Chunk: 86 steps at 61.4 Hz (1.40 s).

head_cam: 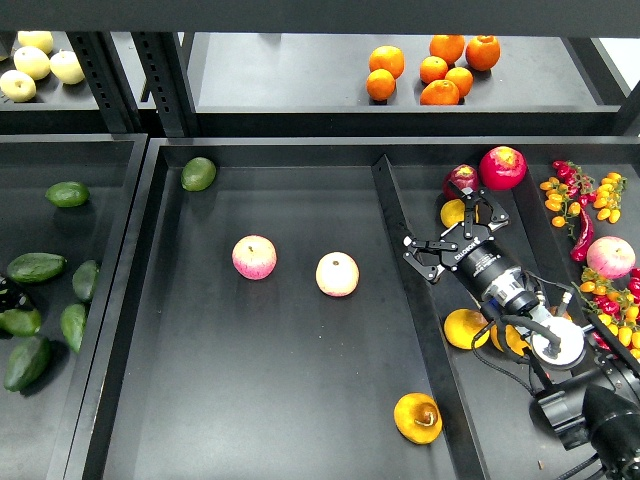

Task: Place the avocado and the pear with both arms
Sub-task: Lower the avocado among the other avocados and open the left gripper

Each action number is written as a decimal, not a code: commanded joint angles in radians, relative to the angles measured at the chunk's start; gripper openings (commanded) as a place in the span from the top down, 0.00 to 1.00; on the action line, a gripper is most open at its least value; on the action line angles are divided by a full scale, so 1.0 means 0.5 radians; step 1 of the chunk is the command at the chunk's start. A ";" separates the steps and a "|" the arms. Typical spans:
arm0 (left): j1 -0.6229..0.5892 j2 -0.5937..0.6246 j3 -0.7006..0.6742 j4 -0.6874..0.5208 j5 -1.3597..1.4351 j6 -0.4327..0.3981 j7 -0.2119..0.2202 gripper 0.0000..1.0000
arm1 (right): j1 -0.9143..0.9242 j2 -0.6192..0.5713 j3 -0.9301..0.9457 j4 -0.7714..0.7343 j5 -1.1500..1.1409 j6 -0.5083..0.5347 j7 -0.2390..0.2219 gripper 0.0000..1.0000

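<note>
The avocado (198,173), a green egg-shaped fruit, lies in the back left corner of the middle tray (300,400). The pear (418,417), yellow-orange with a dark hollow, lies at the tray's front right, by the divider. My right gripper (452,236) hovers over the right tray, open and empty, just in front of a yellow fruit (454,211). It is far from the pear. Only a dark tip of my left gripper (6,296) shows at the left edge, among dark green fruits. Its fingers cannot be made out.
Two pink apples (254,257) (337,274) lie mid-tray. The left tray holds several dark elongated green fruits (37,267). The right tray holds yellow-orange fruits (465,328), red fruits (502,166) and small tomatoes. Oranges (438,70) sit on the back shelf.
</note>
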 commanded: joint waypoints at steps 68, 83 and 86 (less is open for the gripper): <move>0.052 -0.222 0.015 0.127 -0.008 0.000 0.000 0.30 | 0.000 0.000 -0.002 0.005 0.000 0.000 0.000 0.00; 0.049 -0.222 0.015 0.109 0.008 0.000 0.000 0.19 | 0.000 0.000 -0.002 0.008 0.000 0.000 0.000 0.00; 0.046 -0.222 0.015 0.106 0.008 0.000 0.000 0.17 | 0.000 0.000 -0.002 0.008 0.000 0.000 0.000 0.00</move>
